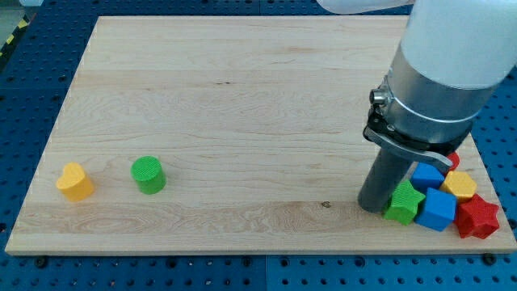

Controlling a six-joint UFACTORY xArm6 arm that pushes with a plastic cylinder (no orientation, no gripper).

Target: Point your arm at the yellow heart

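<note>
**Tip parked among the right-hand cluster, yellow heart far off**

The yellow heart (75, 181) is found near the view's bottom left corner of the table (242, 97), with a green cylinder (149, 175) just beside it on the right. The tip (373, 205) is set down at the view's bottom right, touching or nearly touching a green star (403, 202). Blue cubes (437, 209), a yellow block (460, 185) and a red star (477, 217) are bunched there. No fingers are fitted, so no state can be told. A long leftward sweep is judged necessary.
</note>
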